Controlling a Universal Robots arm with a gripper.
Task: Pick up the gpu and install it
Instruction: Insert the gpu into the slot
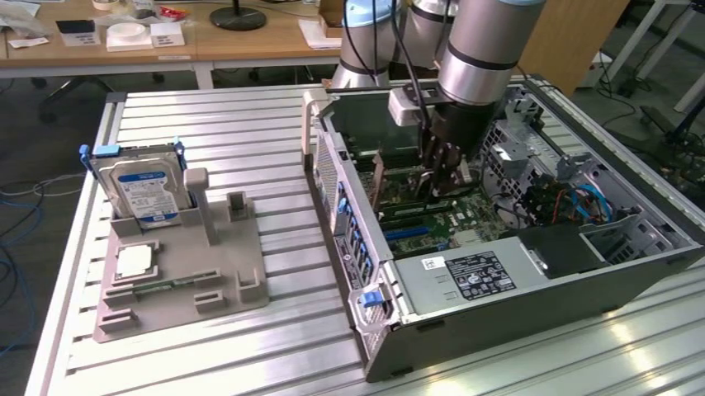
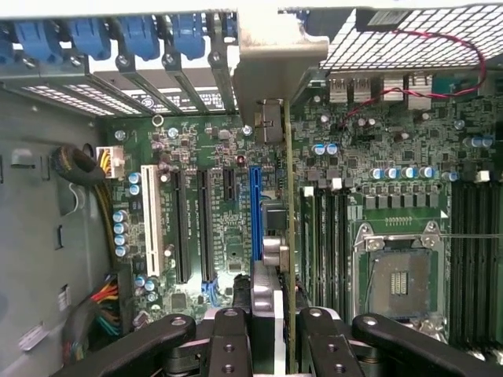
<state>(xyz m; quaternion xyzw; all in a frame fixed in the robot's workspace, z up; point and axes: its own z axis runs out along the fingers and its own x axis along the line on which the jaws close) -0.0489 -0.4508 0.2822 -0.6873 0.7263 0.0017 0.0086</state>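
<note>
Black fingers (image 2: 289, 338) pinch the thin brownish gpu card (image 2: 289, 236) edge-on above the green motherboard (image 2: 228, 204), at three o'clock of the blue slot (image 2: 255, 212).

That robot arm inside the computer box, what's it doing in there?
The arm has reached down into the open computer case. Its end effector is shut on the gpu, a thin card held on edge above the motherboard, by the blue slot. The card's metal bracket is up by the case's rear slots. It does not look pushed in yet. Outside, a hard drive and a small chip sit on a grey holder.
</note>
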